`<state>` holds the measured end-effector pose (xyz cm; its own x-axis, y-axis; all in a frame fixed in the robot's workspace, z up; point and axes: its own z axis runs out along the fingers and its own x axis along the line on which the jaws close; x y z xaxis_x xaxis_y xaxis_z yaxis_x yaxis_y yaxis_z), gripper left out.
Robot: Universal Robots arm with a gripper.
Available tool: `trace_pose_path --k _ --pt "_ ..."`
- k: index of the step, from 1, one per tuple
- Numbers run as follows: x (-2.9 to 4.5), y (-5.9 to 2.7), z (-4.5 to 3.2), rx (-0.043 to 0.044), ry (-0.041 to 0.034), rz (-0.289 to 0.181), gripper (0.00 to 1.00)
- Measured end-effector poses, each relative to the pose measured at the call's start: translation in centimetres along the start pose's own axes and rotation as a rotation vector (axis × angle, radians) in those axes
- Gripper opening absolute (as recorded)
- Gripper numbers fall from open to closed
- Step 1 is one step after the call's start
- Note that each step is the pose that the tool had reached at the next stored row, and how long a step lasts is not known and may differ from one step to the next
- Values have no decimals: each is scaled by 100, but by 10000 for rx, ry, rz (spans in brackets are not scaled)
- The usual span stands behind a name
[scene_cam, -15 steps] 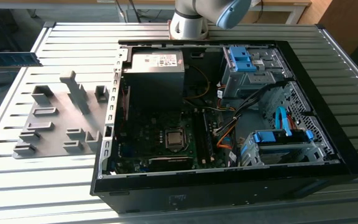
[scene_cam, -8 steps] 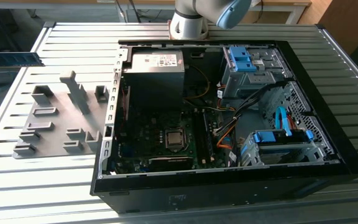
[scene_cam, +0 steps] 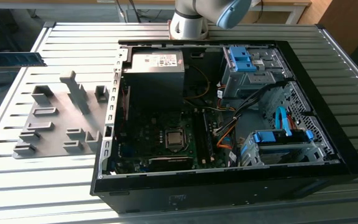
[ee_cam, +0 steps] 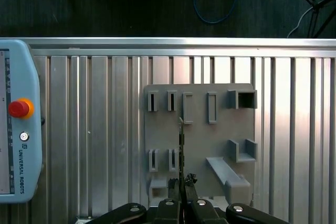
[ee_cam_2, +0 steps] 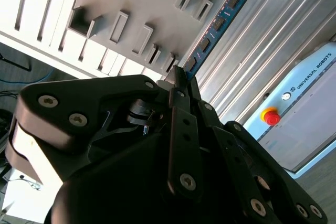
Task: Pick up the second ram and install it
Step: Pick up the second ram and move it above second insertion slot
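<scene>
The second ram [scene_cam: 18,59] is a blue-green stick with black chips, hanging in the air beyond the table's edge at the exterior view's left. In the second wrist view the ram [ee_cam_2: 218,22] sticks out from my black gripper [ee_cam_2: 179,80], whose fingers are shut on its near end. In the first wrist view the ram [ee_cam: 181,145] appears edge-on, rising from the gripper [ee_cam: 181,183] over the grey slotted holder block [ee_cam: 220,129]. The open computer case [scene_cam: 328,140] lies on the table with its motherboard [scene_cam: 166,140] exposed.
The grey holder block [scene_cam: 61,116] lies on the slatted aluminium table [scene_cam: 73,42], at the exterior view's left of the case. The arm's base [scene_cam: 188,23] stands behind the case. A teach pendant with a red button [ee_cam: 18,108] rests on the table. Drive cages [scene_cam: 278,140] and cables crowd the case's right side.
</scene>
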<state>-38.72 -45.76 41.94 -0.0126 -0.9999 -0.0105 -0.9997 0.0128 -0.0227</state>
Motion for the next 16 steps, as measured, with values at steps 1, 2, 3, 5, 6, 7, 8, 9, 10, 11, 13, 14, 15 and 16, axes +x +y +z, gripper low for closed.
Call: trace_pose_path --k 1,2,3,5,6,7,8,9,10,11,13,14,15,16 --pt "0 -8 0 -1 0 0 14" --pt "0 -16 0 -1 0 0 14" --pt "0 -24 1 1 0 0 14" --pt "0 -39 1 0 0 0 14" --pt "0 -45 1 0 0 0 14" --pt "0 -53 1 0 0 0 14" --pt "-1 -59 2 1 0 0 14" --pt "-1 -64 1 0 0 0 14" --pt "-1 -71 1 0 0 0 14" --pt "-1 -76 2 -1 0 0 14" --pt "-1 -85 2 1 0 0 14" --pt "-1 -88 3 1 0 0 14" --pt "-1 -91 3 1 -1 0 14" --pt "-1 -95 2 0 0 0 14"
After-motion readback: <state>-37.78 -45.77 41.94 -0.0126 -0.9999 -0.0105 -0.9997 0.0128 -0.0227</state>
